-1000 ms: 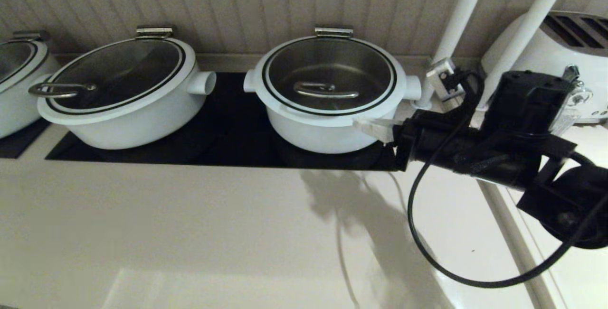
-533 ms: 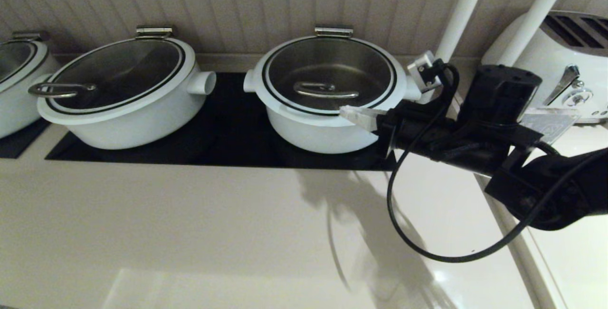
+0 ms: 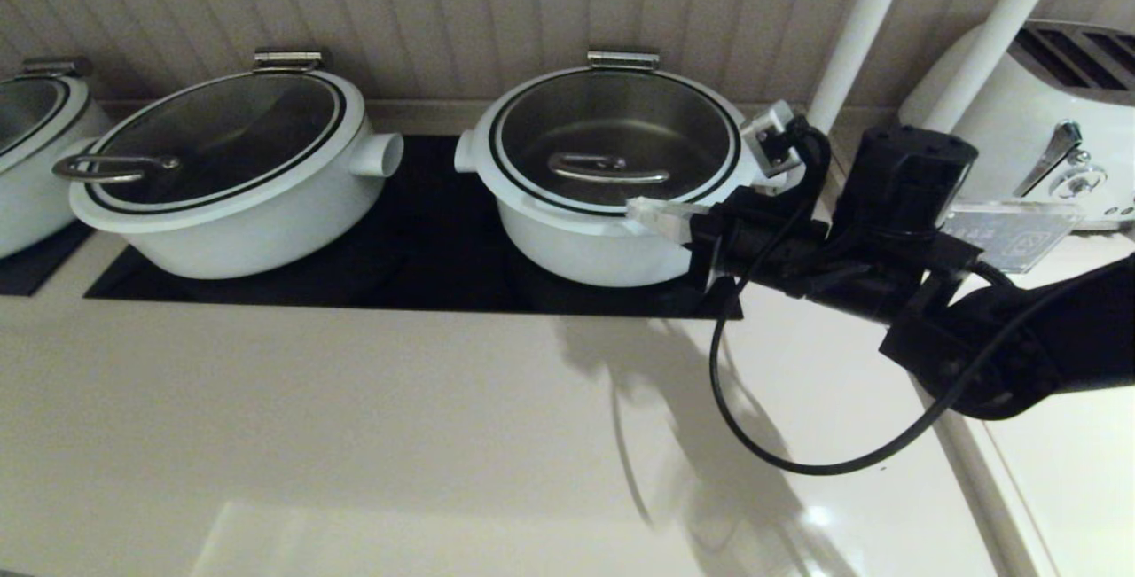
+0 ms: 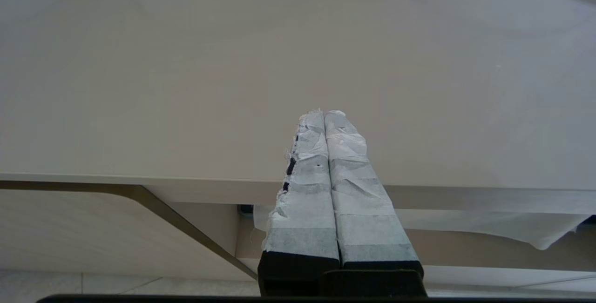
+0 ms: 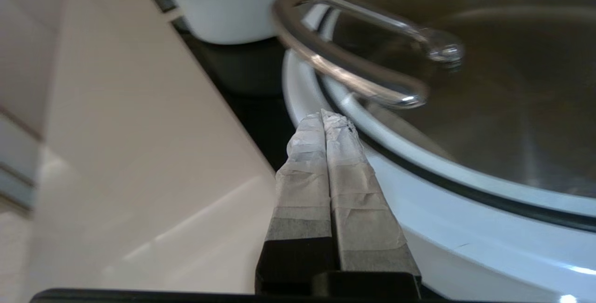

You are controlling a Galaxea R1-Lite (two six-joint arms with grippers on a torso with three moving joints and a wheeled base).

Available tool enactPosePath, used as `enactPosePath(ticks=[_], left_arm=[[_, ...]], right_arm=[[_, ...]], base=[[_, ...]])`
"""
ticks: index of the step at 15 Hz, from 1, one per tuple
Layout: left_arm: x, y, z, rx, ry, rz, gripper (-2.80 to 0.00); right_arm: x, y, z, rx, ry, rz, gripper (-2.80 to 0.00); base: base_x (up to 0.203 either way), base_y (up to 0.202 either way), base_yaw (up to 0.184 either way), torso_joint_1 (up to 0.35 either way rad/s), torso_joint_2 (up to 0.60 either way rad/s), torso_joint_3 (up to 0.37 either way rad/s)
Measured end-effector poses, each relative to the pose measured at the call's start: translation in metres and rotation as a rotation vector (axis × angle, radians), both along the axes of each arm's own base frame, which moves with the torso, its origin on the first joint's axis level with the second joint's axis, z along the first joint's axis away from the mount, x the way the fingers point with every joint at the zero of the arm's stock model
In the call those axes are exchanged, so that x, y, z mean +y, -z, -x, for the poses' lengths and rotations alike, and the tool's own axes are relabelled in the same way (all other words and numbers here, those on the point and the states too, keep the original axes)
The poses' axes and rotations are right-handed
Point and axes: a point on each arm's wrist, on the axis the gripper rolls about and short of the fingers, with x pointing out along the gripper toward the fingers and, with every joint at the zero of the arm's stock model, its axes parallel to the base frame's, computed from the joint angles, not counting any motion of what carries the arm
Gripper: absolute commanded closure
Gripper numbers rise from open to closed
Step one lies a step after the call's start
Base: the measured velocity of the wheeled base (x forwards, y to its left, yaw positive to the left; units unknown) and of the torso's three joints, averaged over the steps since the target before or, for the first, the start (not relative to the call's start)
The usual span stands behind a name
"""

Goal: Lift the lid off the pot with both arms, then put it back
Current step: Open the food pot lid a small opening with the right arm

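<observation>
**Right gripper at lid rim, fingers together**

Right gripper (image 3: 640, 209): taped fingers (image 5: 326, 163) pressed together, nothing between them. Tips sit over the white rim of the lid (image 3: 614, 138) at about 5 o'clock on the lid's circle, seen from the head view. Whether the tips touch the rim cannot be told. In the right wrist view the tips (image 5: 323, 116) lie just short of the steel bar handle (image 5: 347, 54), apart from it.

Right arm (image 3: 887, 267): reaches in from 3 o'clock, low over the counter, black cable (image 3: 780, 417) looping beneath it. Small white block (image 3: 764, 132) near the gripper, beside the pot's right stub handle.

Lid: seated flat on the pot (image 3: 585, 245), hinge (image 3: 623, 58) at 12 o'clock against the wall. Pot stands on the black strip (image 3: 426, 249) set in the counter (image 3: 355, 417).

Left gripper (image 4: 325, 114): fingers together, empty, hanging over the bare counter's near edge (image 4: 139, 179); out of the head view.

Surroundings: wider pot (image 3: 230, 196) at 9 o'clock of the task pot, well apart, its lid bearing an edge loop handle (image 3: 106, 167). Part of a third pot (image 3: 31, 169) further left. White toaster (image 3: 1046, 107) at 3 o'clock, behind the arm. Two white poles (image 3: 856, 27) rise by the wall.
</observation>
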Motion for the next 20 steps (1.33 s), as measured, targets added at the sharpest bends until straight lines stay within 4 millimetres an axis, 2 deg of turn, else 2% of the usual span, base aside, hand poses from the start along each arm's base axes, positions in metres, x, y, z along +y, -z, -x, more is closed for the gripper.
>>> enactPosePath(ticks=[10,15,20], left_arm=[[0.0,0.0,0.0,0.0,0.0,0.0,0.0],[0.0,0.0,0.0,0.001,0.0,0.0,0.0],[0.0,0.0,0.0,0.001,0.0,0.0,0.0]], right_arm=[[0.005,-0.004,-0.012,-0.068,0.129,-0.053,0.0],[0.007,-0.006,-0.012,-0.08,0.129,-0.062,0.0],[0.021,-0.002,-0.006,-0.072,0.086,-0.057,0.0]], base=[[0.0,0.0,0.0,0.0,0.0,0.0],[0.0,0.0,0.0,0.0,0.0,0.0],[0.0,0.0,0.0,0.0,0.0,0.0]])
